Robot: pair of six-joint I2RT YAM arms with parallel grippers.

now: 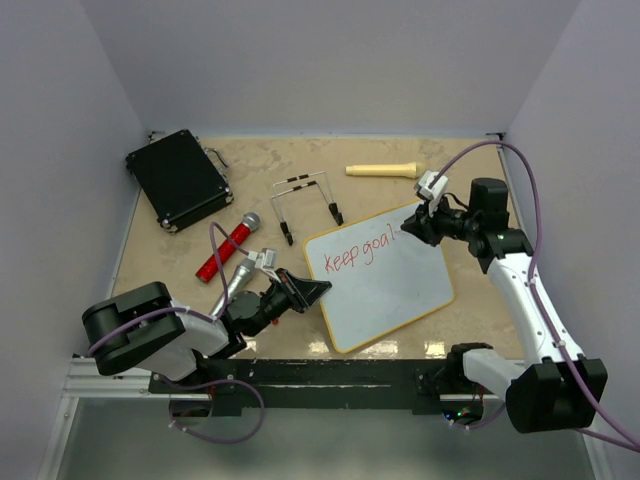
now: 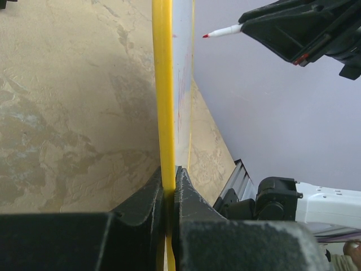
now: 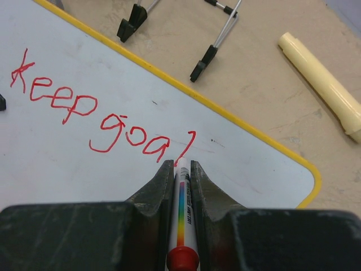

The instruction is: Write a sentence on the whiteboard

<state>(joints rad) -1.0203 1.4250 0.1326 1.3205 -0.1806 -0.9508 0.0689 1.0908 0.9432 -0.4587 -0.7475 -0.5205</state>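
**Red words "Keep goal" on the board, both hands clenched**

The whiteboard is held above the surface, near the front and a little right of the middle, turned at an angle. The left hand is clenched on the yellow frame at the board's left side; in the left wrist view its two fingers press the thin yellow edge from both sides. The right hand is over the upper right part of the board and is clamped tight on a marker with a red end. The sentence reads only "Keep goal" in red, in one line. The marker tip is at the last letter; I cannot tell if it touches. Behind the board are a black case, a wire stand and a cream tube.
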